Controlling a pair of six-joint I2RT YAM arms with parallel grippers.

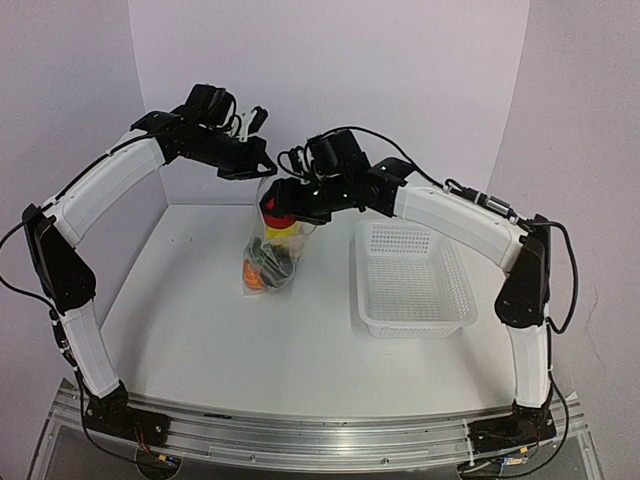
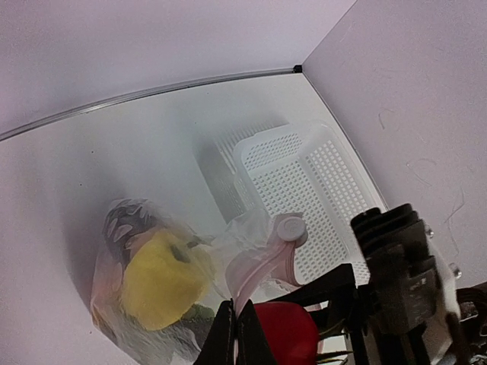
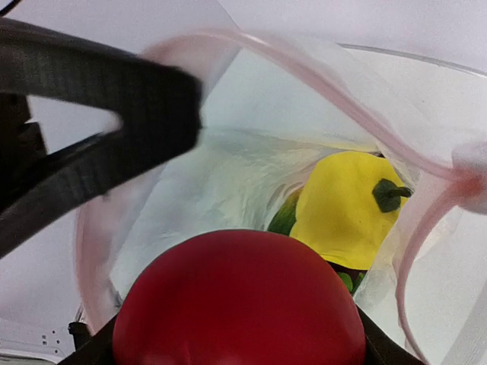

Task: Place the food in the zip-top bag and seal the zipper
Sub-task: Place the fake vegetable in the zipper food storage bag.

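The clear zip-top bag (image 1: pixel 270 255) hangs upright over the table with its mouth open, food inside it. My left gripper (image 1: pixel 262 165) is shut on the bag's top edge, pinching the pinkish zipper (image 2: pixel 262 266) between its fingertips (image 2: pixel 228 334). A yellow pepper (image 2: pixel 161 277) lies in the bag, over green and orange pieces. My right gripper (image 1: pixel 283 205) is at the bag's mouth, opening around a red apple (image 3: pixel 240 300). In the right wrist view the apple sits just above the yellow pepper (image 3: pixel 342 201), inside the zipper rim (image 3: pixel 319 72).
A white perforated basket (image 1: pixel 412 280) stands on the table to the right of the bag, with nothing visible in it. White walls close in the back and both sides. The two arms meet closely above the bag.
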